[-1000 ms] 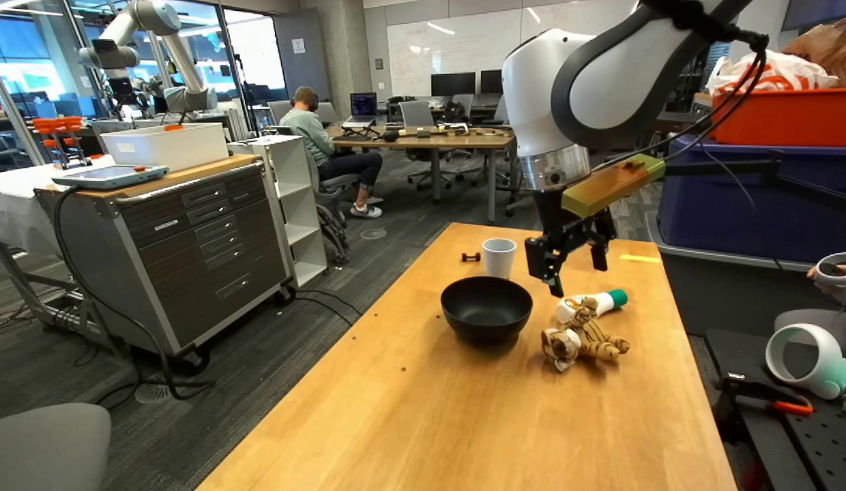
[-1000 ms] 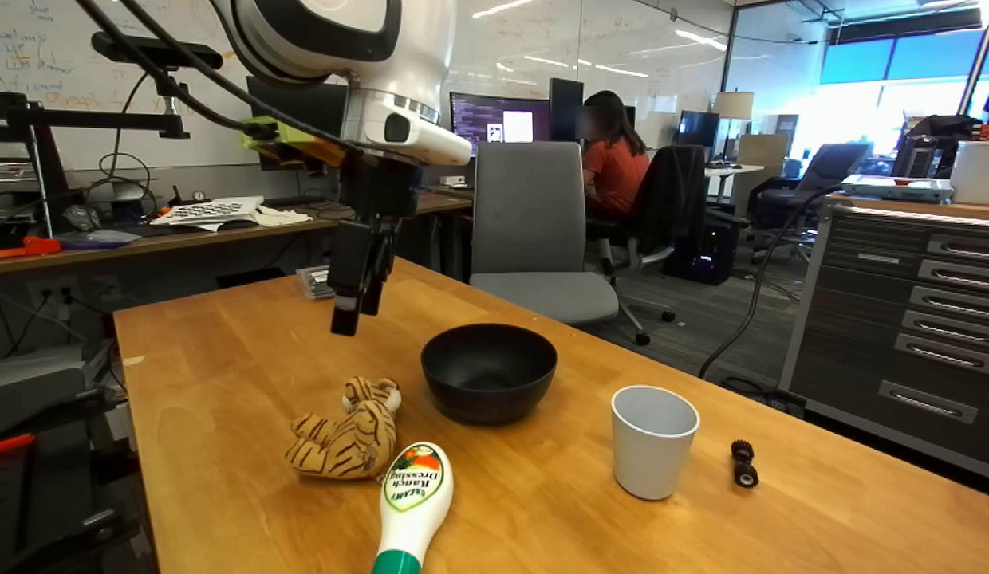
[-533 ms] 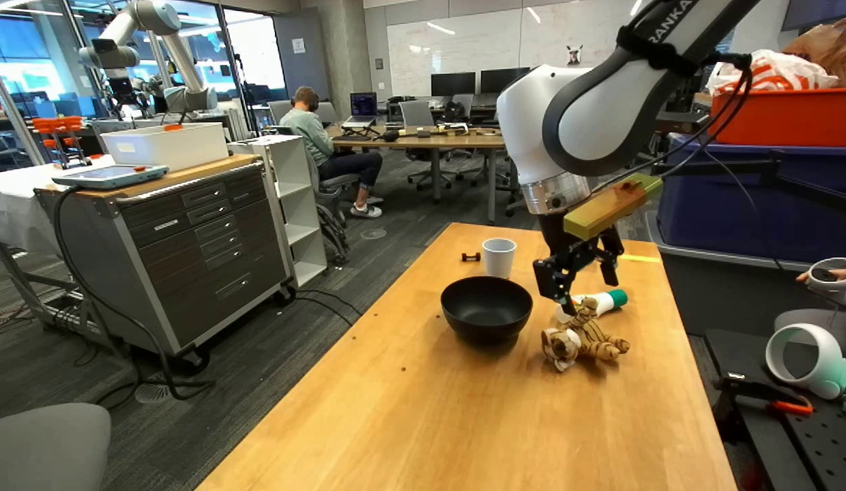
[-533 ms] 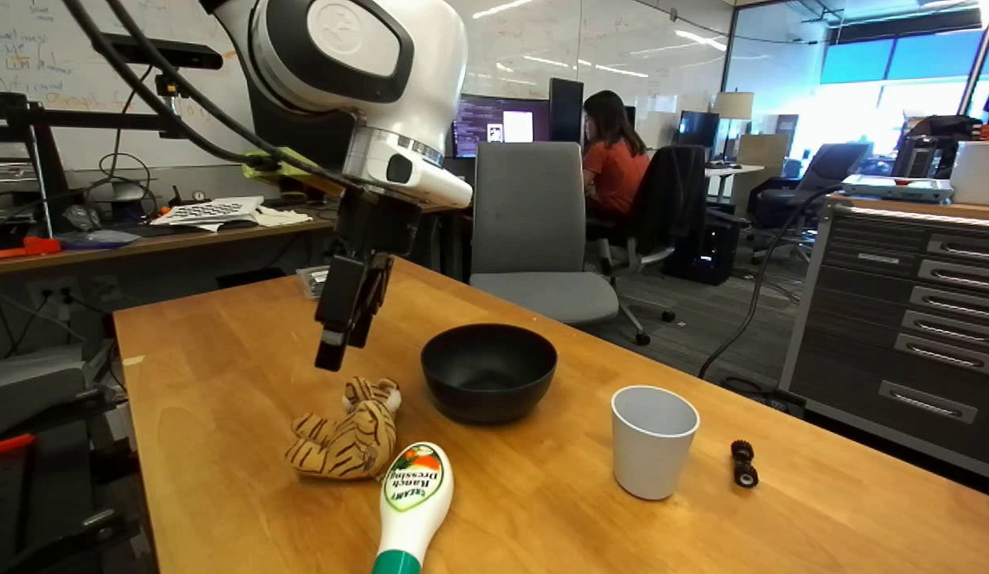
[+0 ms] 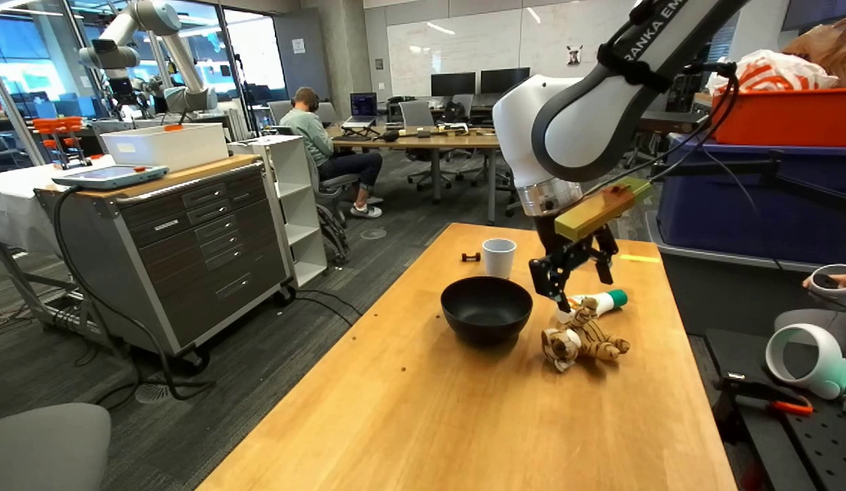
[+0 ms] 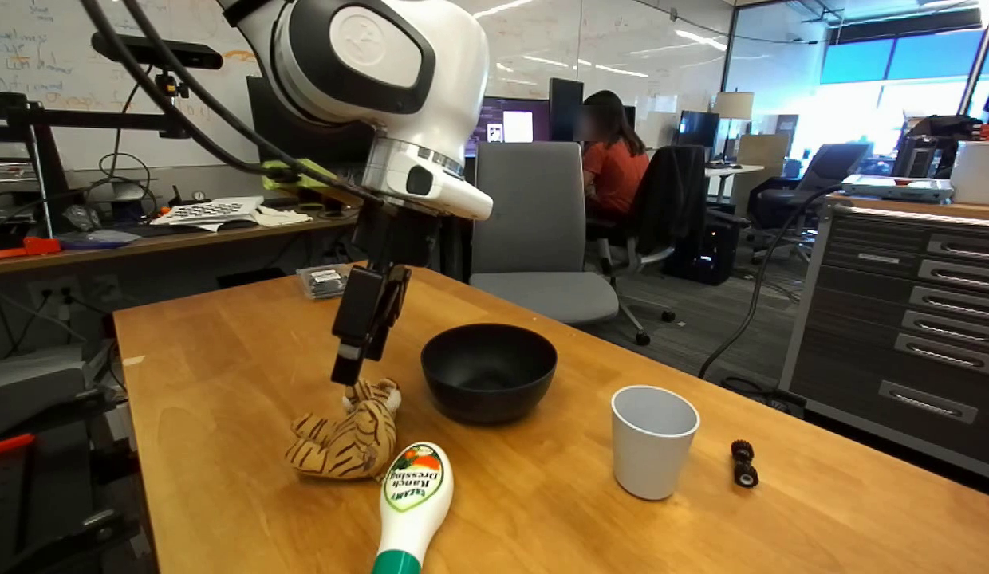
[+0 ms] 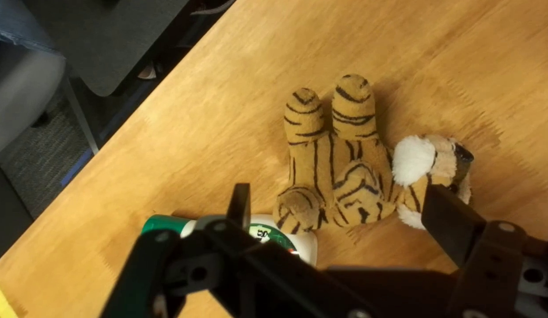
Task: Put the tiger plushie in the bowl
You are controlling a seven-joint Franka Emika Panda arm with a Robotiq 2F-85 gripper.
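The end effector (image 7: 342,207) hangs low over a striped tiger plushie (image 7: 344,176) lying on a wooden worktop (image 5: 464,423), its fingers (image 7: 450,225) spread wide and holding nothing. Over the last second it has come down, and in the latest half second it has slid slightly toward the black bowl (image 6: 488,375); plushie and bowl have not moved. That suggests the approach is nearly over, with the pick not yet made. In an exterior view a fingertip appears just above the plushie's head; whether they touch cannot be told. In the wrist view one finger overlaps the head, and the other covers part of a white bottle (image 6: 415,502) with a green cap, lying just beside the toy. Closing here might catch only the head or brush the bottle, so a small shift toward the body seems wise. The worktop's edge runs past the plushie on the side away from the bowl, apart from it. Toward the bowl only a strip of wood shows between, so the carry looks short, with a lift over the rim; the pale cup (image 6: 654,442) stands near the bowl, off that path.
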